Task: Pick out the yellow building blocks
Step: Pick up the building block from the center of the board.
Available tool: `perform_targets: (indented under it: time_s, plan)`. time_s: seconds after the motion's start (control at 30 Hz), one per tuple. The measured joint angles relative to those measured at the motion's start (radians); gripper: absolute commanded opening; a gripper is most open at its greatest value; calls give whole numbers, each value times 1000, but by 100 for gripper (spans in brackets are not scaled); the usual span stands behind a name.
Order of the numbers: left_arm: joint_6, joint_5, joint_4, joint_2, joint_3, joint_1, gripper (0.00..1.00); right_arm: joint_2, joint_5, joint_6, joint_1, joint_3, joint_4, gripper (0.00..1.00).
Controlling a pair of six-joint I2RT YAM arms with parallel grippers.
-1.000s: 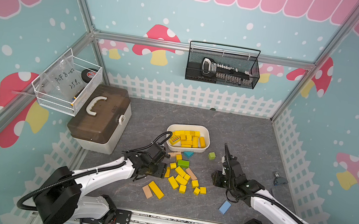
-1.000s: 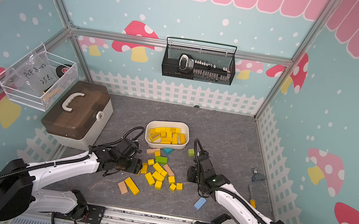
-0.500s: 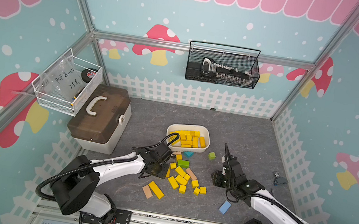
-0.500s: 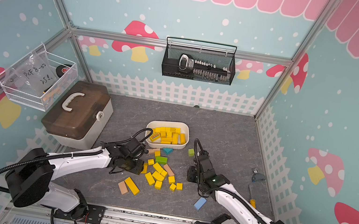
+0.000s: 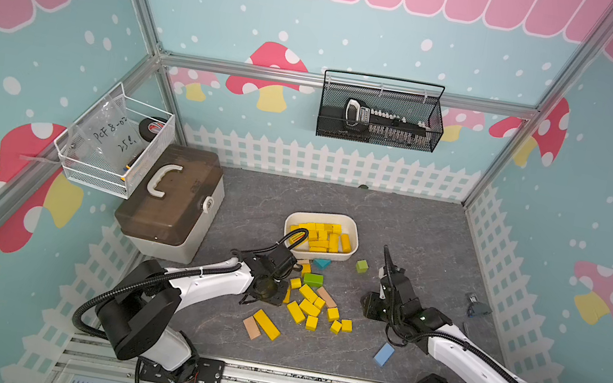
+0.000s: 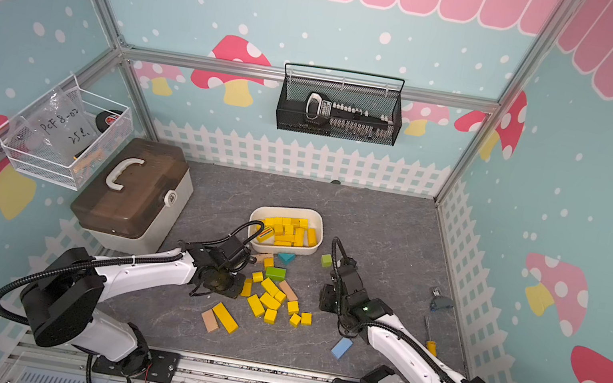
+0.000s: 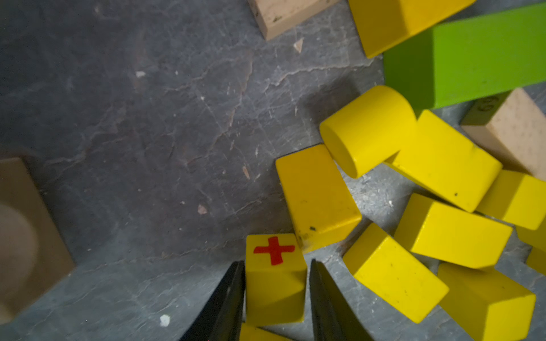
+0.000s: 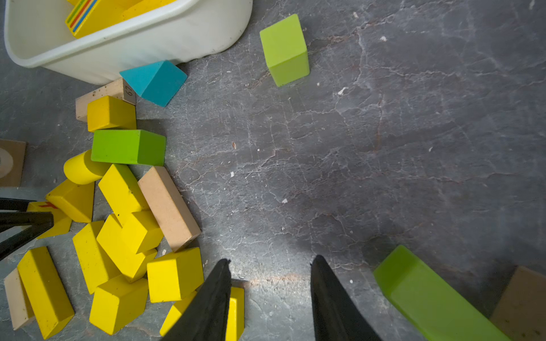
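Your two top views come from one head mounted high over the robot's base side, looking down and inward at the whole gray floor (image 5: 416, 228); they overlap almost entirely. Your left wrist camera sits very close to the floor, looking past the left gripper (image 7: 276, 264) at the red-cross cube (image 7: 274, 289). Your right wrist camera hangs somewhat farther back, facing the white tub (image 8: 133, 56); both wrist views share the loose yellow building blocks (image 8: 124, 192) and, it seems, that same cube, partly hidden by the left gripper's fingers near the frame's edge.
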Motion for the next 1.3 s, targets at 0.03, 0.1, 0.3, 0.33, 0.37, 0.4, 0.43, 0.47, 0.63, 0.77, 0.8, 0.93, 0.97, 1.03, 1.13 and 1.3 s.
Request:
perform_targets:
  time_s: [0.03,0.1,0.3,0.33,0.37,0.4,0.43,0.47,0.63,0.77,0.8,0.93,0.97,1.03,1.13,1.3]
  plan:
    - [1,0,0,1,0,0,33,-2,0,0,0,-3,0,45]
    - [2,0,-2,2,3,0,31,-3,0,2,0,-4,0,45]
    - [2,-1,-3,4,6,0,31,-33,0,2,-1,-16,7,45]
    - [2,-1,-5,5,8,0,31,-40,0,2,-2,-20,8,45]
    - [2,-1,-6,7,10,0,30,-47,0,2,-2,-23,8,45]
    - [2,-1,-7,8,11,0,30,-50,0,2,-2,-23,9,45]
    - [1,-1,-6,9,12,0,30,-52,-1,2,-3,-23,10,45]
    - [1,-1,-6,9,12,0,30,-52,-1,2,-4,-23,12,45]
    - [-1,0,-19,-2,12,0,29,-52,-8,-2,-9,-23,14,45]
    - [-10,0,-70,-62,20,0,31,-58,-13,-6,-16,-23,19,46]
    - [-14,0,-86,-84,27,0,31,-62,-15,-9,-21,-23,19,46]
    - [-21,0,-146,-168,99,0,32,-70,-20,-13,-32,-23,20,46]
    - [-22,0,-160,-181,125,0,32,-72,-21,-14,-34,-24,19,46]
    - [-21,2,-177,-198,181,0,32,-80,-23,-14,-37,-27,20,49]
    - [-17,22,-192,-203,256,8,33,-103,-25,-14,-42,-42,19,51]
    - [19,89,-220,-131,404,78,32,-102,-28,-13,-61,-48,19,50]
